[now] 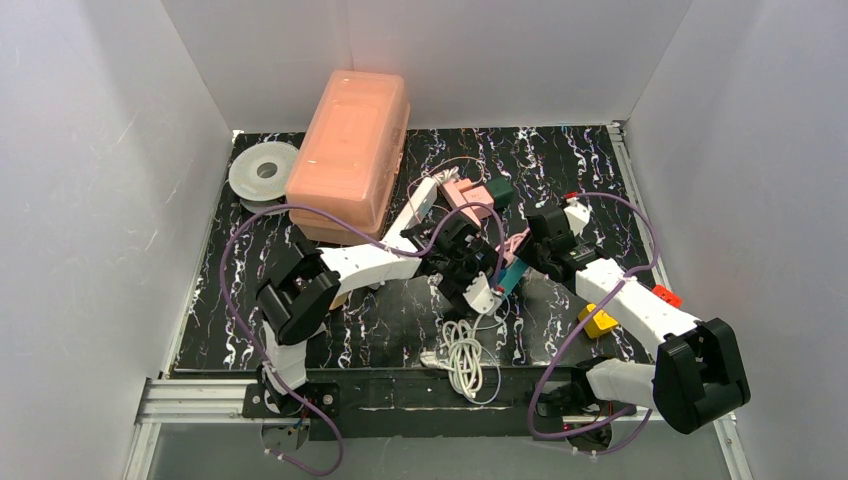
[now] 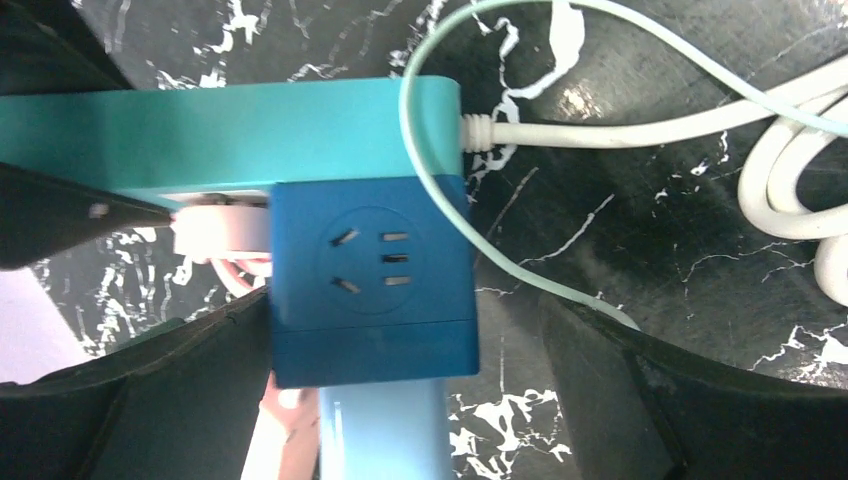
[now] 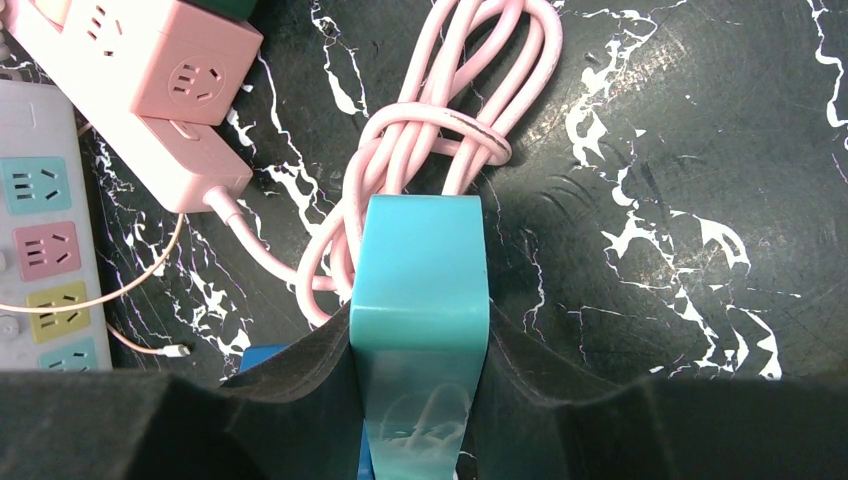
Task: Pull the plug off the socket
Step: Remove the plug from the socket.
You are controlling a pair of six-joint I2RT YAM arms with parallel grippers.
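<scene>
Left gripper (image 2: 410, 335): jaws spread wide, straddling the blue cube socket (image 2: 372, 280) without pinching it.
Right gripper (image 3: 420, 345): clenched on the teal power strip (image 3: 420, 260).
White plug (image 2: 212, 230): mid-table, just left of the cube, against the strip.

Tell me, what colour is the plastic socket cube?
Dark blue plastic socket cube, clearest in the left wrist view.

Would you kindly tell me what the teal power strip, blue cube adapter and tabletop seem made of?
Teal power strip: likely moulded plastic, smooth satin, soft reflections.
Blue cube adapter: likely hard plastic, matte, moulded seam.
Tabletop: black with white veins, slightly glossy; printed sheet or stone, I cannot tell.
</scene>
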